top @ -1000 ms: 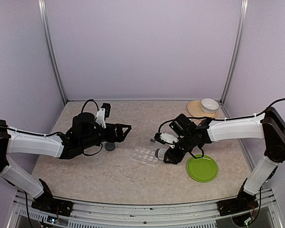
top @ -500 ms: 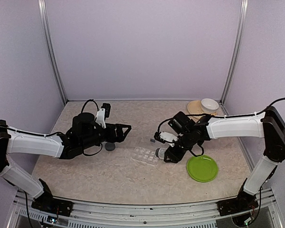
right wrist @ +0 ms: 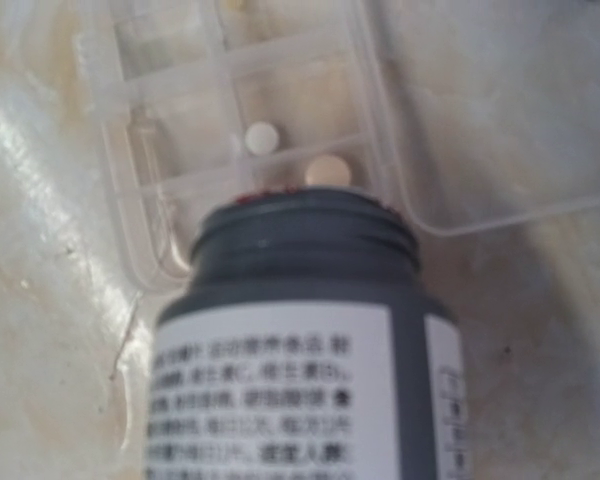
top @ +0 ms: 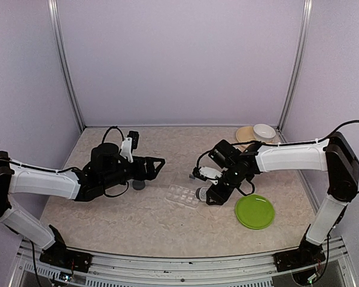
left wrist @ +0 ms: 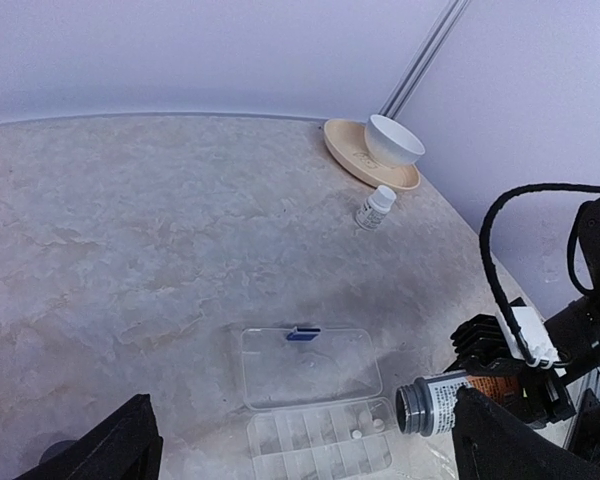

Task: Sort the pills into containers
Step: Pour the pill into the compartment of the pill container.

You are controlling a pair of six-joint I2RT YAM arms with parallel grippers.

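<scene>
Over the organiser (left wrist: 310,440), mid-worktop (left wrist: 130,230), our right jaws clamp the tipped bottle (left wrist: 442,400); left jaws gape to the organiser's left. We should tilt gently, dropping pills (right wrist: 263,137) singly into one compartment (right wrist: 300,150).

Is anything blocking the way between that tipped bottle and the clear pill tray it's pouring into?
Nothing visible does. The bottle has a bare neck with no cap, and its mouth points at the edge of the pill organiser, whose lid lies flipped open. Two pills already lie in the compartments.
</scene>
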